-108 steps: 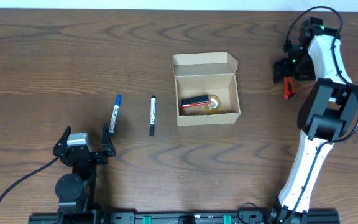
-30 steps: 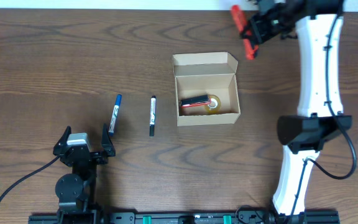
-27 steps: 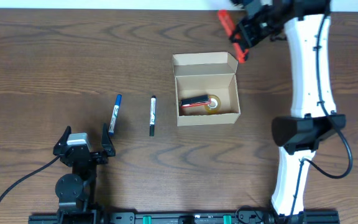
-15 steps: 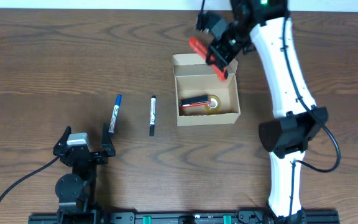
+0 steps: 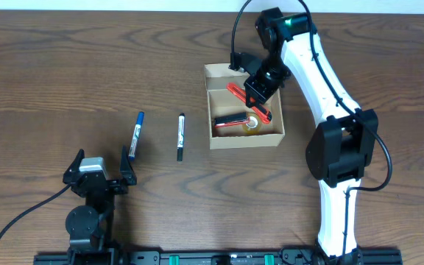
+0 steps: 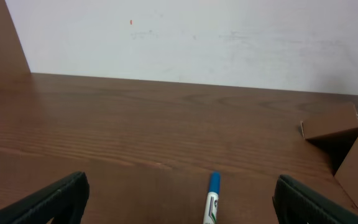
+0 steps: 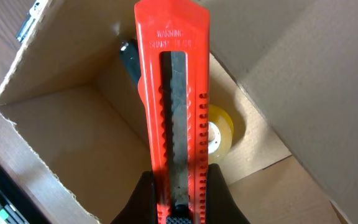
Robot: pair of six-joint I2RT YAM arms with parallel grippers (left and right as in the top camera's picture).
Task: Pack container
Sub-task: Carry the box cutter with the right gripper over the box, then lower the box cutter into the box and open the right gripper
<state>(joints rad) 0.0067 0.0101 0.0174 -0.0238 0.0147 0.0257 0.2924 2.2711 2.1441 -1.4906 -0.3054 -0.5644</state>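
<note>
Red cutter (image 7: 173, 93), seemingly clamped, over container (image 5: 245, 141)

— What does the cutter (image 7: 171, 112) cover in the right wrist view?
— Most of the black item (image 7: 128, 53) in the box (image 7: 55, 143), and one side of the tape roll (image 7: 221, 134). Its own near end runs off the bottom edge, as do the right fingers (image 7: 219, 196).
— And overhead?
— The right gripper (image 5: 258, 92) hides a stretch of the cutter and part of the box's floor. The print on the blue marker (image 5: 136, 134) and the black marker (image 5: 180, 136) is too small to read.
— Left wrist?
— The bottom edge cuts the blue marker and the left fingers (image 6: 48, 200); the right edge cuts the box.
</note>
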